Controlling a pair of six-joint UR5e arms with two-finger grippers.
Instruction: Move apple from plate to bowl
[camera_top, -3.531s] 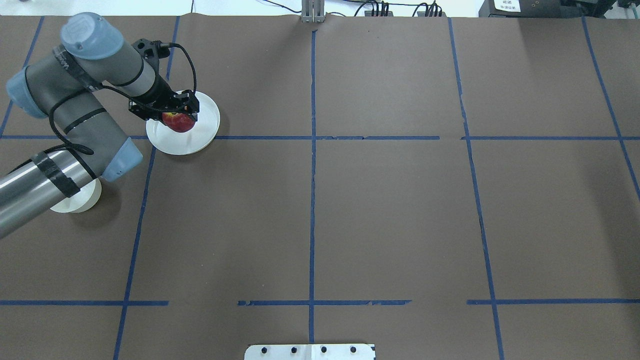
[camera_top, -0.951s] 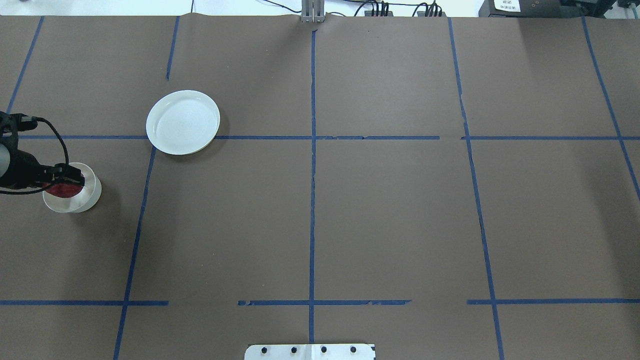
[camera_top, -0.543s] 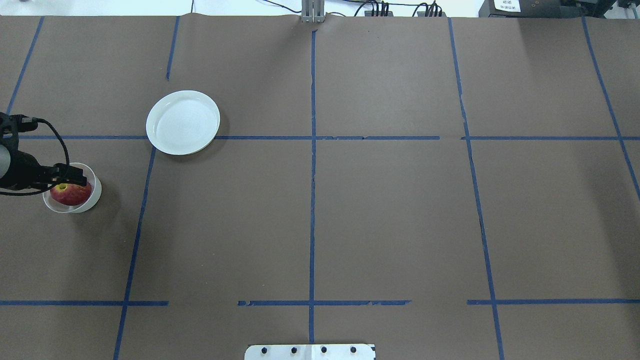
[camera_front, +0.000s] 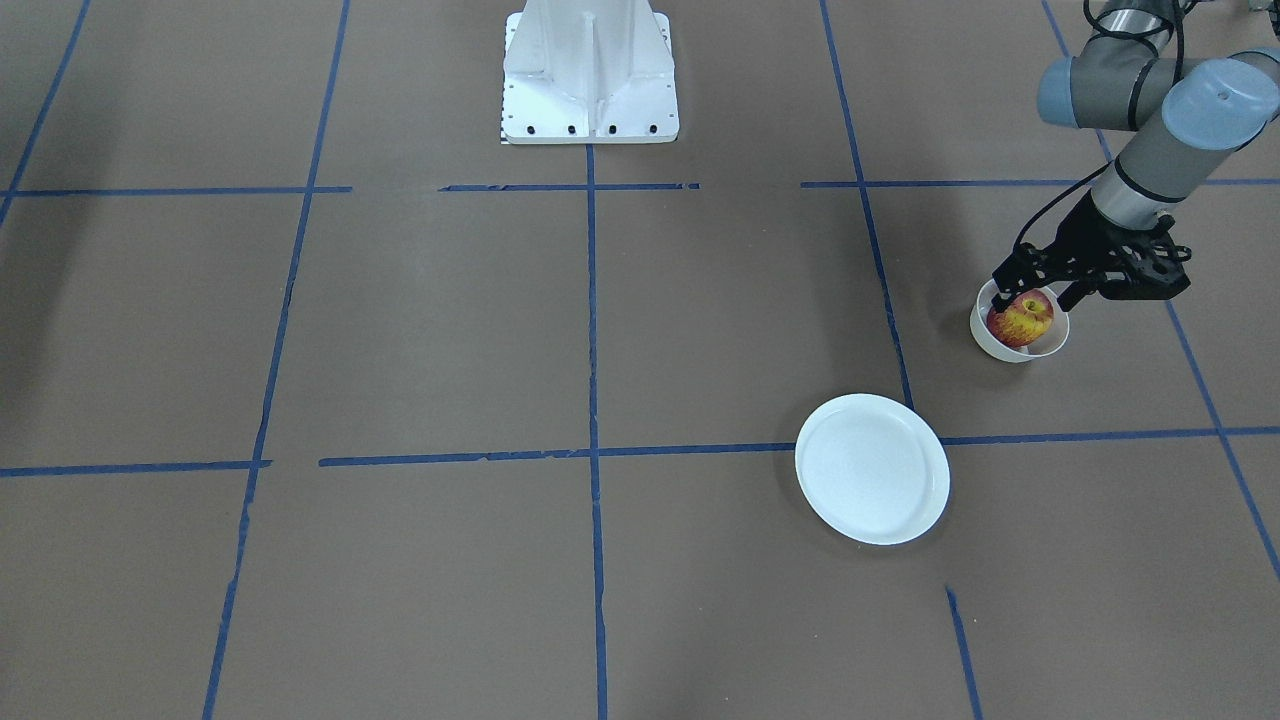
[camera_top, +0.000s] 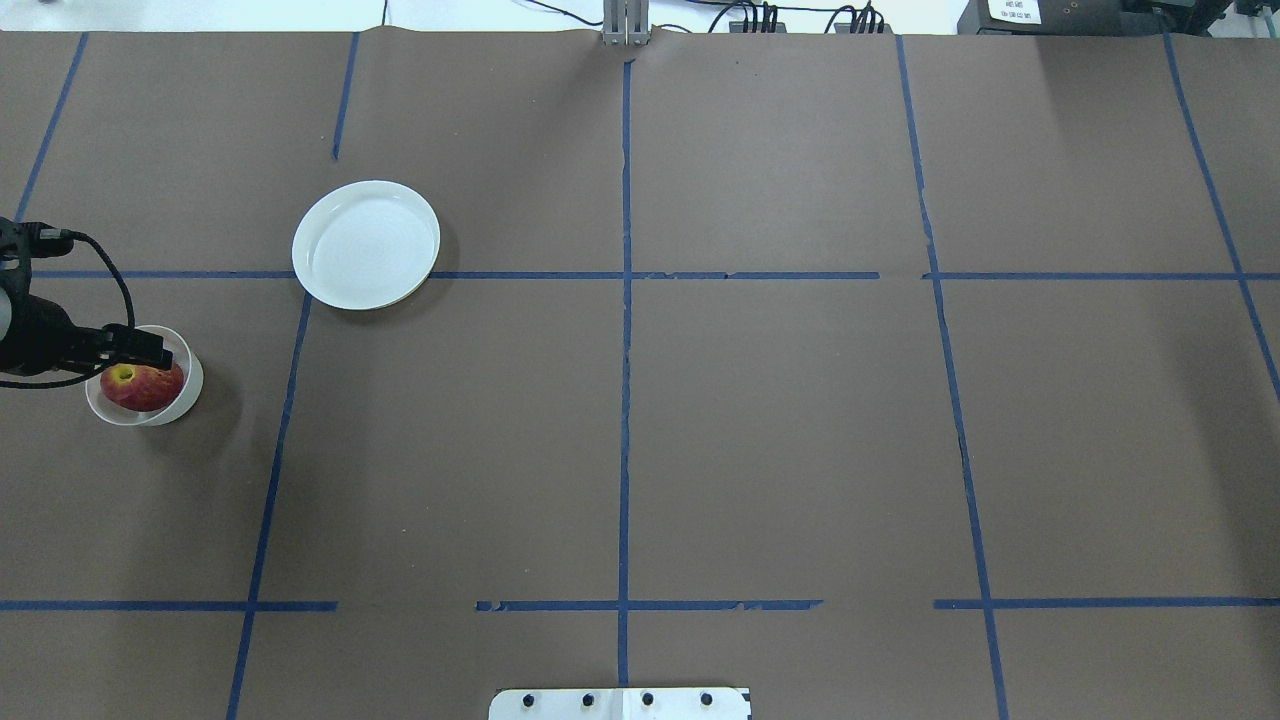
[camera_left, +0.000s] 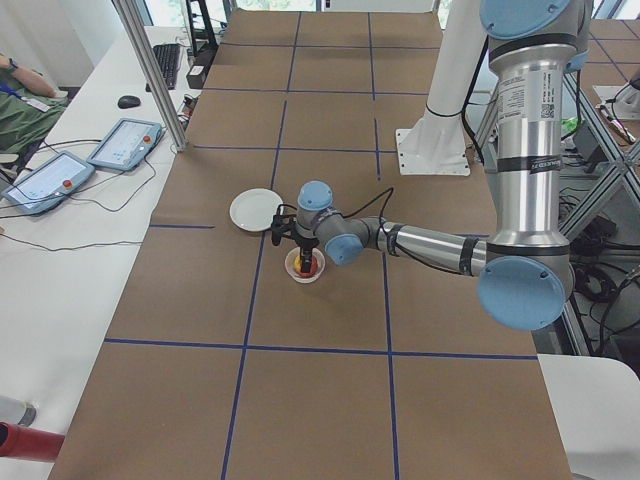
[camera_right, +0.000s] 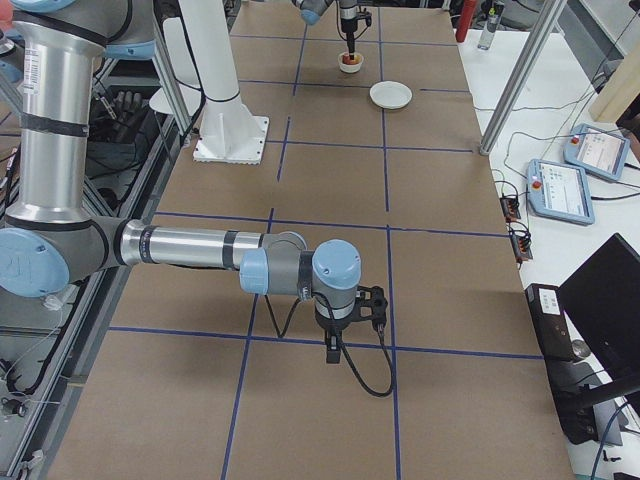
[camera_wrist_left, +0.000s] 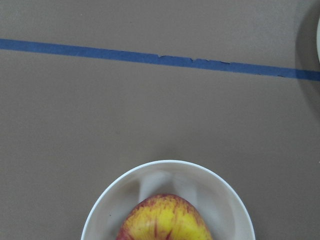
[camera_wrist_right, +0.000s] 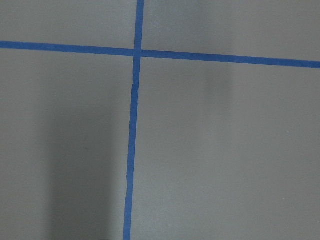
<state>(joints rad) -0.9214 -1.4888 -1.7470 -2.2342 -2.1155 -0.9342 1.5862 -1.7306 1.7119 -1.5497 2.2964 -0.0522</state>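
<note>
The red and yellow apple (camera_front: 1020, 320) sits in the small cream bowl (camera_front: 1000, 347), yellow stem patch up. It also shows in the overhead view (camera_top: 142, 386) and the left wrist view (camera_wrist_left: 164, 220). My left gripper (camera_front: 1035, 288) hovers just above the apple, open, with a finger on either side and not touching it. The white plate (camera_front: 872, 468) lies empty beside the bowl, also in the overhead view (camera_top: 366, 244). My right gripper (camera_right: 347, 345) shows only in the exterior right view, high over the table far from these things. I cannot tell whether it is open or shut.
The white robot base (camera_front: 590, 75) stands at the table's middle back edge. Blue tape lines (camera_top: 625, 400) mark a grid on the brown table cover. The bowl (camera_top: 192, 385) is near the table's left edge in the overhead view.
The left gripper carried the apple from the plate to the bowl, then opened and let it go into the bowl. Since then it has drawn back slightly.
</note>
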